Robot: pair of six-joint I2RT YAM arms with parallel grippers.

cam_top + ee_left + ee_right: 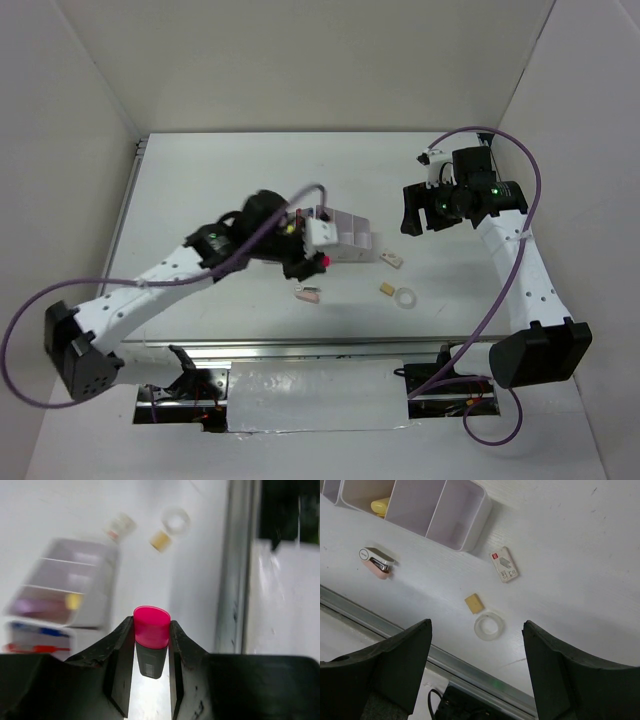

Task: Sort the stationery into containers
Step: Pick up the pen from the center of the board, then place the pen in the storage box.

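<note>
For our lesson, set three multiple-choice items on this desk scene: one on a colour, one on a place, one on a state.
1. What colour is the cap of the highlighter in the left claw?
A green
B pink
C blue

2. Where is the clear tape ring?
A on the table, beside the tan eraser
B in the left claw
C stacked on the highlighter

3. What state is the right claw in?
A shut on the clear tape ring
B shut on the tan eraser
C open, holding nothing

Answers:
1 B, the left wrist view shows a pink cap between the fingers.
2 A, the right wrist view shows the ring flat on the table next to the eraser.
3 C, its fingers stand wide apart with only the table between them.
</note>
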